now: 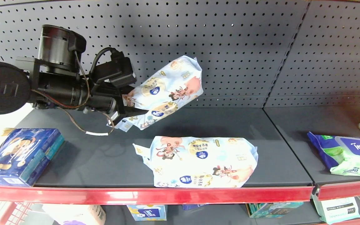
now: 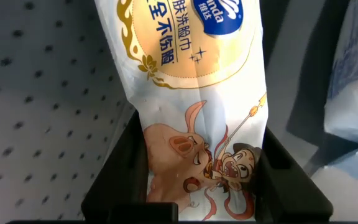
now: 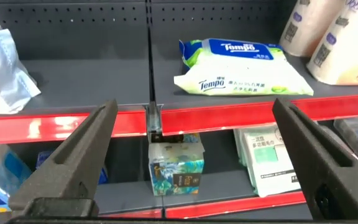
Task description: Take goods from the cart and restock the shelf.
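2 soft plastic tissue packs bore the same cartoon figures, a gold-rimmed round label and a small blue oval logo. The held tissue pack [image 1: 167, 90] hung tilted in the air above the grey metal shelf [image 1: 98, 156], close to the shelf's perforated back panel [image 1: 230, 47]. The left gripper [image 1: 130, 107] was clamped on its crimped lower end, black fingers [image 2: 120, 180] pressed against both sides. The flat tissue pack [image 1: 202, 162] lay on the shelf, against the shelf's glossy red front strip [image 1: 105, 194]. The right gripper [image 3: 194, 155] faced the shelf's front, its wedge-shaped matte fingers [image 3: 73, 162] wide apart. A blue cardboard box [image 1: 17, 156] sat at the shelf's left end. A green-and-white wipes pouch [image 1: 348, 153] lay at its right end.
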Available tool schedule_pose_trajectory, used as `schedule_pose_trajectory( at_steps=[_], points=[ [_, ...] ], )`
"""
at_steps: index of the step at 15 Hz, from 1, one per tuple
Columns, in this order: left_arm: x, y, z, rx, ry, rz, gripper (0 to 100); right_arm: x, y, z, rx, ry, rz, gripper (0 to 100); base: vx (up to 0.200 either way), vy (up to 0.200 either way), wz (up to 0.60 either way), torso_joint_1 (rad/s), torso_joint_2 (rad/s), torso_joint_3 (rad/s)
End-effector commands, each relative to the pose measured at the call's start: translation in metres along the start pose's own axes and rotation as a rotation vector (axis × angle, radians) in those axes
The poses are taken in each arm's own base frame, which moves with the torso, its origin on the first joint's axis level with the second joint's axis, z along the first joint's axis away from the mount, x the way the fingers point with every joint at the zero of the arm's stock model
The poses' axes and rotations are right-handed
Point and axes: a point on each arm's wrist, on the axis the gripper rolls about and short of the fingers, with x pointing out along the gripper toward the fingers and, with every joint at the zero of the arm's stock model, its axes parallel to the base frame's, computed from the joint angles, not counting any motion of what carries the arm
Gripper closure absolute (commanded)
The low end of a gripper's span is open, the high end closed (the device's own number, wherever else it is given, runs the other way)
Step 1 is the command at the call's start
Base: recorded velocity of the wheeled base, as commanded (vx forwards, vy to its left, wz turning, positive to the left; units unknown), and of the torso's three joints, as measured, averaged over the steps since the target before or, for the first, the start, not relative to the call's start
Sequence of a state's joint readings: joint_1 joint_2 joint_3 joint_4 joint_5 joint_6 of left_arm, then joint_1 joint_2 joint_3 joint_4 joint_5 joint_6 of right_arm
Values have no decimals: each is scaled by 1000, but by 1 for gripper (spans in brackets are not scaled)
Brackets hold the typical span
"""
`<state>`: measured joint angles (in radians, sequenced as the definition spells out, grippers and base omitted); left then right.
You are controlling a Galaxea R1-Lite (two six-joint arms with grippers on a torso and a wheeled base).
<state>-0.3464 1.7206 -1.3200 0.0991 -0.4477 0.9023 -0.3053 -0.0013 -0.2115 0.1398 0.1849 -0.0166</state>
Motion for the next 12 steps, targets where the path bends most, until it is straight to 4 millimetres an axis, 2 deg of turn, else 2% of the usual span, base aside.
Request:
schedule_pose_trajectory(
  at_steps=[1,7,12],
  points=[
    [18,0,-1,1,0,-29,100,0,0,-1,0,4,1,0,0,0,0,0,0,0],
    [49,0,17,50,-53,-64,100,2,0,-5,3,21,-8,0,0,0,0,0,0,0],
    [60,-2,16,52,-50,-81,100,4,0,-9,6,34,-8,0,0,0,0,0,0,0]
  ],
)
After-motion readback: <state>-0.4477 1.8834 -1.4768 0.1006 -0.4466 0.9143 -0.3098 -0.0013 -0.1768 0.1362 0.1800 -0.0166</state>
